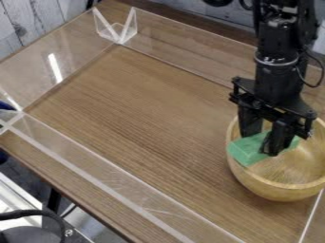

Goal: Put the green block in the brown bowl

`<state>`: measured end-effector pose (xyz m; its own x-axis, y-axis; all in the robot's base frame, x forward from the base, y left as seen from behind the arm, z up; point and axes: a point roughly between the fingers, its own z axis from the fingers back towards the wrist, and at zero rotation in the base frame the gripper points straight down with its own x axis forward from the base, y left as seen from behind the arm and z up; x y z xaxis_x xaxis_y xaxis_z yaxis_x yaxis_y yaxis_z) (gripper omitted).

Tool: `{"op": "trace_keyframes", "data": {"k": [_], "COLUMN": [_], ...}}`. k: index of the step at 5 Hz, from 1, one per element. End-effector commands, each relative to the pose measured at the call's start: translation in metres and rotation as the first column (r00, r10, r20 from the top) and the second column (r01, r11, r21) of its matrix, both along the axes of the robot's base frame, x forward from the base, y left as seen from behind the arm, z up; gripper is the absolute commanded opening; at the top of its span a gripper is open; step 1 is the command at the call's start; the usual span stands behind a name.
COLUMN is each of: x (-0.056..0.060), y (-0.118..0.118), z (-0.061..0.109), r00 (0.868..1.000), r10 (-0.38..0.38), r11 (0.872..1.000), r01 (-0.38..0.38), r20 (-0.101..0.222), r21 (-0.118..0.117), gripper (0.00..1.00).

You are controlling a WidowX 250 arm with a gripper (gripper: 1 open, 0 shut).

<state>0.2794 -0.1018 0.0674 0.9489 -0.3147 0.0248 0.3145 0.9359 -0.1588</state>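
- Scanning from the left, I see bare wood-grain desk (127, 104) with a clear plastic wall (76, 142) along its near and far edges; nothing of the task lies on that side.
- Moving right, the green block (252, 149) sits at the left rim of the brown bowl (286, 176), partly over the rim and partly over the hollow. Its lower left end shows below the tool; the rest is partly hidden behind the fingers, with its right end showing to their right.
- Directly above it, the tool (272, 142) points straight down, its black fingers (278, 139) on either side of the block, part-way apart. I read them as clamped on the block, though contact itself is hard to make out at this size.
- The relation that matters: the block is under and between the fingers, not off to a side, and its long axis seems to run slanted, lower left to upper right, across the rim.
- My judgement is that the block is nearly delivered; releasing here risks it catching on the thick rim, so I would want it further right, over the hollow.
- Right of the bowl, nothing shows; the picture's edge cuts it off.
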Motion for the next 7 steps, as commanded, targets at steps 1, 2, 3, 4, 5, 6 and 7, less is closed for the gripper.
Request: {"op": "trace_keyframes", "data": {"k": [1,2,3,4,5,6,7], "x": [0.0138,0.0144,0.0149,0.0152,0.0153,0.0153,0.0153], "y": [0.0001,0.0008,0.0017,0.0026,0.0037,0.0048,0.0060], "z": [0.0141,0.0142,0.0137,0.0136,0.0139,0.0141,0.0145], "r00": [0.998,0.998,0.999,0.999,0.999,0.999,0.999], "r10": [0.007,0.008,0.009,0.010,0.011,0.012,0.014], "r11": [1.000,1.000,1.000,1.000,1.000,1.000,1.000], "r01": [-0.006,-0.007,-0.008,-0.009,-0.010,-0.011,-0.012], "r20": [0.058,0.056,0.054,0.051,0.049,0.046,0.044], "r21": [-0.014,-0.016,-0.017,-0.018,-0.020,-0.022,-0.024], "gripper": [0.00,0.00,0.00,0.00,0.00,0.00,0.00]}}
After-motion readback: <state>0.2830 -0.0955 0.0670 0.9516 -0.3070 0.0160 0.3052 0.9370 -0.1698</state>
